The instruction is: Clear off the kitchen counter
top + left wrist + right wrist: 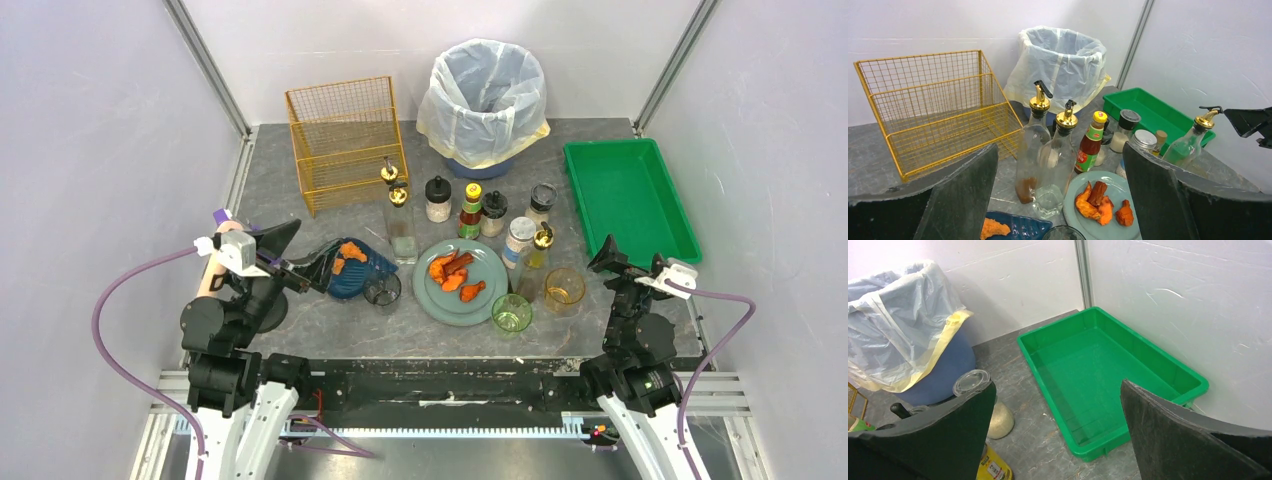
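Orange food (1098, 202), plate (1122, 184) on kitchen counter (868, 150) | left wrist, not right

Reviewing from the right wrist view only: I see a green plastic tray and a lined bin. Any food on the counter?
Observer: Yes, orange fried pieces lie on a round grey-green plate at the middle of the dark grey kitchen counter.
Operator: Food elsewhere?
Observer: More orange pieces sit in a dark blue ribbed dish beside the left gripper.
Operator: Is that gripper holding anything?
Observer: No, its jaws stand open and empty.
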`<state>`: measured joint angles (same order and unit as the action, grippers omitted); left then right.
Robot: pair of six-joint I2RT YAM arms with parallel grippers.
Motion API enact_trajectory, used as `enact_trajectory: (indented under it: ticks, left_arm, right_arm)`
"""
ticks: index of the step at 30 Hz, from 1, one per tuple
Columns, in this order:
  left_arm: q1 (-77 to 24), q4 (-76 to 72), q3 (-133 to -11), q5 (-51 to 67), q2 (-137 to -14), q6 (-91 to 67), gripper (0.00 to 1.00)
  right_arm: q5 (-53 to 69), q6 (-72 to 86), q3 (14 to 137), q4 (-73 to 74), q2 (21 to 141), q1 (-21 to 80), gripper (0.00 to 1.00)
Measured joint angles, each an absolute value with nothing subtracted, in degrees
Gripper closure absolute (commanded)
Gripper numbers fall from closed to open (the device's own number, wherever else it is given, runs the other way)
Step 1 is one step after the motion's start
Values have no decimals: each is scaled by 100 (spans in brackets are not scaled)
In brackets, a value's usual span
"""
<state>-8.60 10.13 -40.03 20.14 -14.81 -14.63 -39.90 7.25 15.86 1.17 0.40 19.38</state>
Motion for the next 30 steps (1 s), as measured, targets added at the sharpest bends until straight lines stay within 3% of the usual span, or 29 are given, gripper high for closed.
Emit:
enact_trajectory:
  ticks: [9,18,26,30]
  left_arm:
    - [-875,993,-4051,2049,-1997,-1529,1]
    - [-956,1264,-4831,2502,-4040,-1975,2]
    - [-2738,1441,-5096,1793,-5251,-1710,2]
    - [-2917,1227,-5137,1538,-5640,-1474,3]
  right_arm:
    - [-3994,749,1586,93,40,1938,2]
    - [-3972,794,1586,91,40,1979,2]
    - [-3968,797,1586,93,40,2091,2]
    - [-3942,797,1586,93,40,2161,2]
